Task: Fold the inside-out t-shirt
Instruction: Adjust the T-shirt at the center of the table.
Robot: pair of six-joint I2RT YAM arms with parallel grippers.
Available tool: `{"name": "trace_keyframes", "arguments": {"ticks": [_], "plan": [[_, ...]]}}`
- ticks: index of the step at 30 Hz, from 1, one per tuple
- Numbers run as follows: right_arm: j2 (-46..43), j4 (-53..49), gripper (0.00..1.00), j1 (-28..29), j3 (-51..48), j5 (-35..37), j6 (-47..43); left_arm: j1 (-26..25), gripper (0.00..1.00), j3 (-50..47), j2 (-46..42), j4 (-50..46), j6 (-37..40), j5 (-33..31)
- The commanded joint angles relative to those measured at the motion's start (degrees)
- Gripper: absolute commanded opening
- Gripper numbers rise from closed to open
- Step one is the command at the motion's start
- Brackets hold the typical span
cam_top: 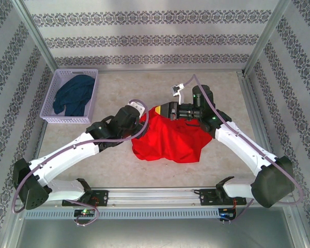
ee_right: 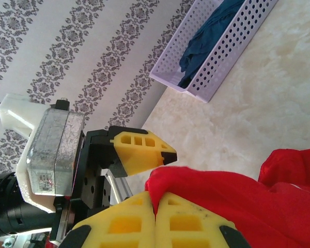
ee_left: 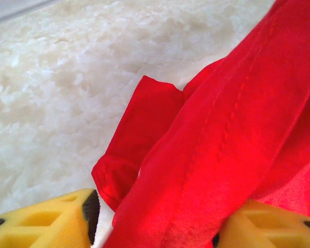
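Red inside-out t-shirt point(cam_top: 170, 139) lies crumpled mid-table point(cam_top: 119, 88), unfolded. Left wrist: left gripper point(ee_left: 155, 219) jaws wide, straddling a seamed fold, unclamped. Right wrist: right gripper point(ee_right: 155, 199) jaws closed, pinching an edge. Step judged: spreading; next, left must clamp

Soft matt red cloth t-shirt point(cam_top: 168, 138), perforated lilac plastic basket point(cam_top: 67, 120), mottled glossy tabletop point(cam_top: 129, 82).

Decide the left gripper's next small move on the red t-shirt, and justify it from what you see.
Probably close the left gripper on the t-shirt. Its fingers stand apart with red fabric hanging between them and table showing beside one, while the right gripper is pinched shut on a fold. With both holding, the crumpled shirt could be lifted and spread.
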Motion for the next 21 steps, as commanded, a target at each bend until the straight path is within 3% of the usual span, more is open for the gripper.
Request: {"name": "trace_keyframes", "arguments": {"ticks": [1,5,12,18,21], "plan": [[-0.85,-0.43,0.0,-0.22,0.83,0.38,-1.7,0.19,0.51,1.07,-0.16,-2.98,0.78,-1.75],[-1.15,-0.65,0.0,-0.22,0.79,0.2,-1.95,1.14,0.43,0.98,0.12,-3.31,0.87,-1.76],[-2.36,-3.03,0.0,-0.31,1.34,1.01,-4.21,4.67,0.2,3.1,1.56,-7.74,-0.12,0.04],[-6.37,-16.14,0.0,1.95,4.42,14.34,-17.62,10.51,0.11,6.34,1.21,-17.66,-3.76,9.15],[-8.32,-18.62,0.0,1.8,4.39,15.51,-20.86,14.6,0.08,5.05,0.16,-20.24,-4.49,12.63]]}}
